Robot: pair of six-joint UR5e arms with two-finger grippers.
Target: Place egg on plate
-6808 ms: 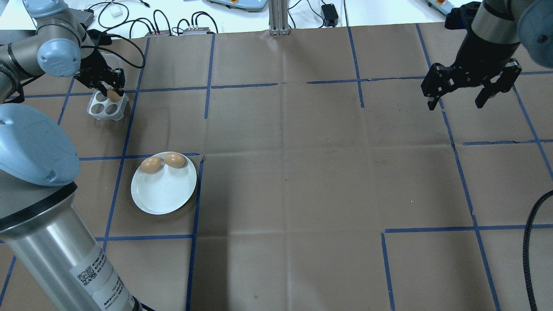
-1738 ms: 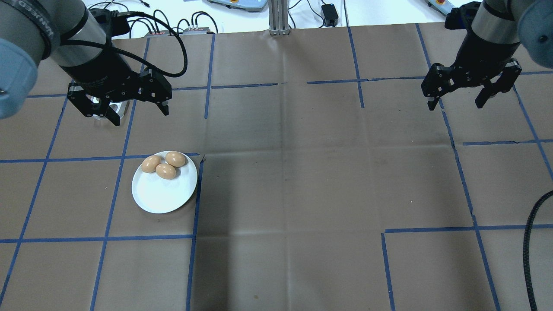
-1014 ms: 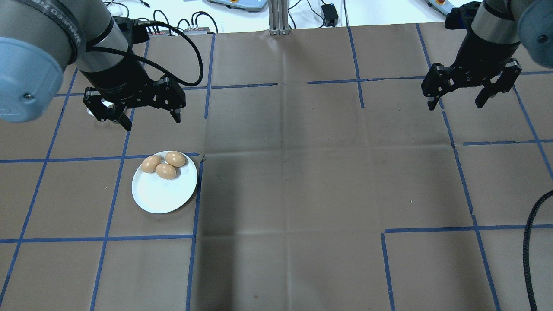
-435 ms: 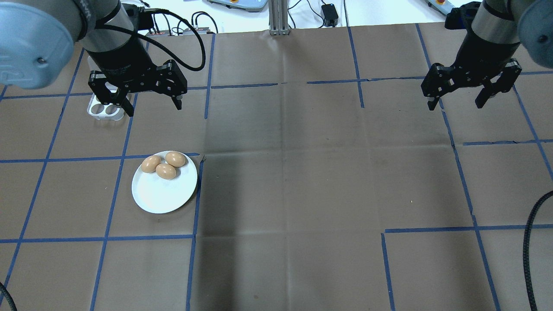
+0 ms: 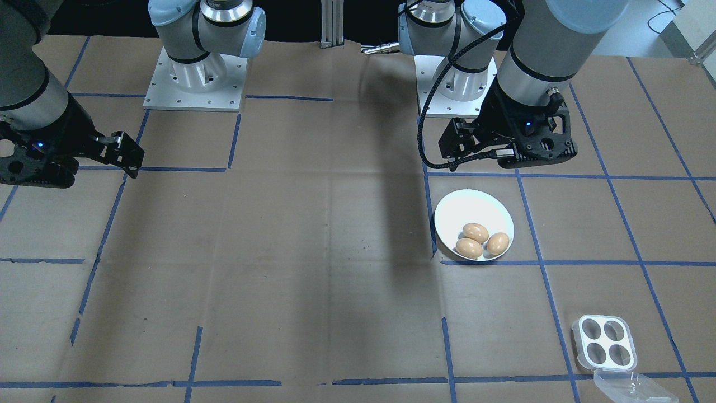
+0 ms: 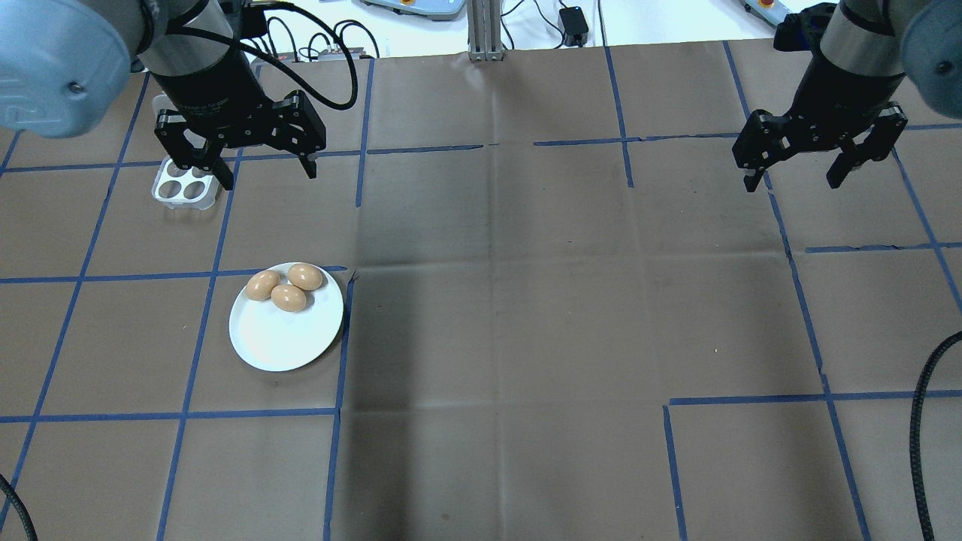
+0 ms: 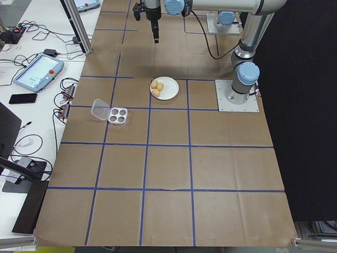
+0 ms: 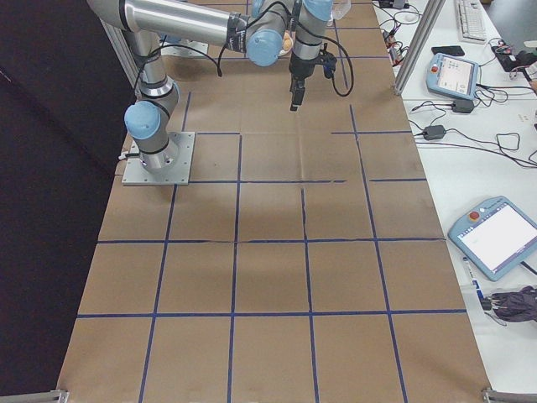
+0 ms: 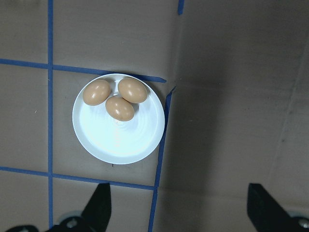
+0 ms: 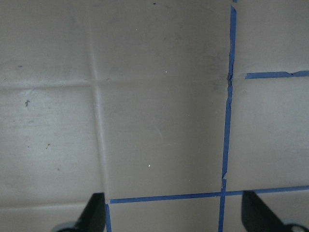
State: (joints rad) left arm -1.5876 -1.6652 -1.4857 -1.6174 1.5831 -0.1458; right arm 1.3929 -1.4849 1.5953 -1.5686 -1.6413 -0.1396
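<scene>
The round white plate (image 6: 289,338) lies on the brown paper at the left, with three brown eggs (image 6: 288,297) bunched at its far rim. The wrist view shows the same plate (image 9: 120,140) and eggs (image 9: 119,108) straight below. My left gripper (image 6: 267,174) hangs open and empty high above the table and holds nothing between its fingers (image 9: 99,208). My right gripper (image 6: 791,182) hangs open and empty at the far right, over bare paper (image 10: 159,121).
A small square egg tray (image 6: 183,188) with four empty hollows sits beyond the plate and my left gripper. Its clear lid (image 5: 635,386) lies open beside it. Cables and an aluminium post (image 6: 481,30) line the far edge. Blue tape squares the paper.
The egg held over the tray 6.8 s ago now lies on the plate as the third one. My left gripper, open, has since risen and moved back from the far edge. The right arm is still.
</scene>
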